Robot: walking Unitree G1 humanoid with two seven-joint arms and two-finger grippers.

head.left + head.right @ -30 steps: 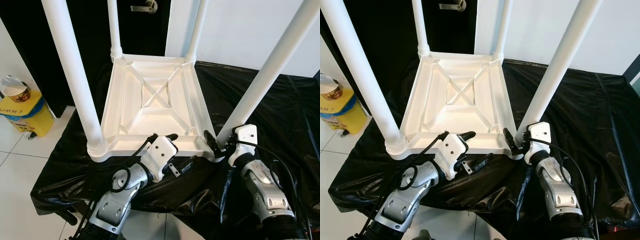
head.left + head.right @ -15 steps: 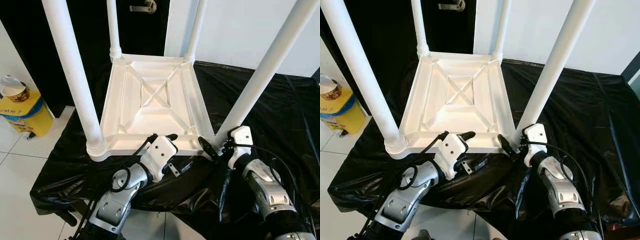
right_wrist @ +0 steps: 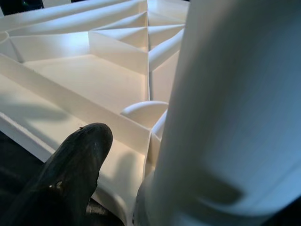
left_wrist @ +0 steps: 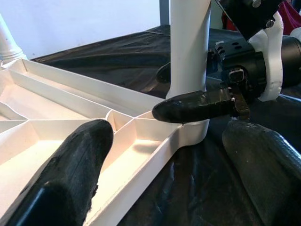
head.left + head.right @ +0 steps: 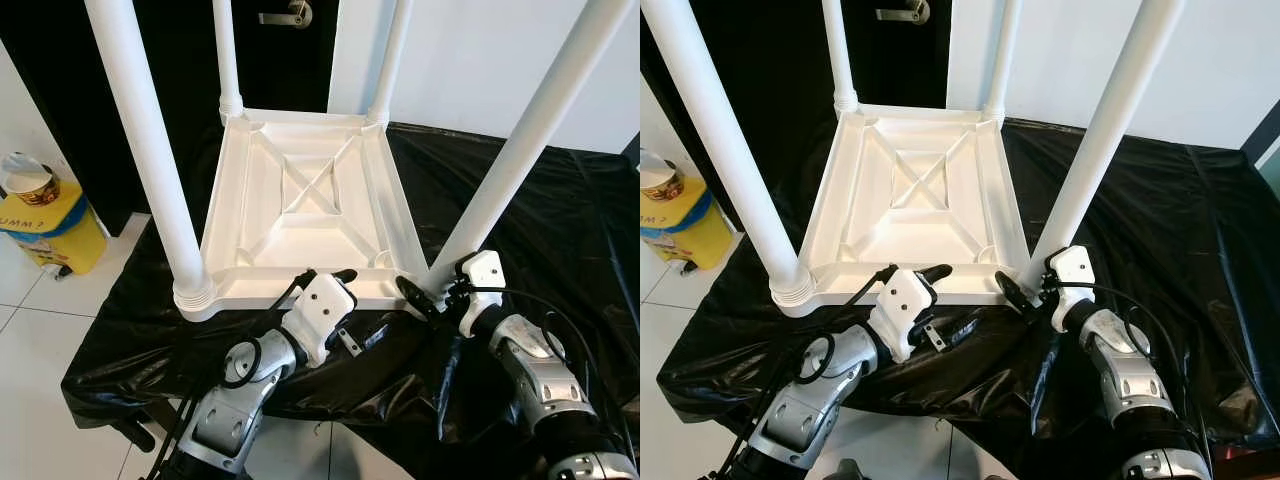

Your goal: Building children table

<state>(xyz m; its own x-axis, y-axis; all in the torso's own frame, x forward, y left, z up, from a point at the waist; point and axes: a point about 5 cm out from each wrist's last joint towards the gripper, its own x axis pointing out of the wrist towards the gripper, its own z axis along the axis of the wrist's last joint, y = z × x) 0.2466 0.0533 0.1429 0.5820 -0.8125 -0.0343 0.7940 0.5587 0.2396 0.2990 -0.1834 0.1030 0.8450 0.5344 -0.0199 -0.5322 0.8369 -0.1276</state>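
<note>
A white children's table point(image 5: 215, 215) lies upside down on a black sheet, its four legs pointing up. My right gripper point(image 5: 432, 292) sits at the base of the front right leg point(image 5: 510, 170). One black finger point(image 4: 197, 104) crosses the near side of that leg point(image 4: 189, 47), the other sits behind it, and they appear closed against it. In the right wrist view the leg point(image 3: 235, 117) looms beside one finger point(image 3: 70, 165). My left gripper point(image 5: 358, 302) is open at the table's front rim, one finger point(image 4: 70, 174) above the rim and the other point(image 4: 263, 160) over the sheet.
The black plastic sheet point(image 5: 560, 220) covers the low platform and hangs over its front edge. A yellow bin point(image 5: 45, 225) with a paper cup stands on the white tile floor at the left. A dark door point(image 5: 290, 15) and a white wall are behind.
My right gripper has turned and shifted slightly left around the base of the front right leg, its visible finger dropping lower. The left gripper has stayed put.
</note>
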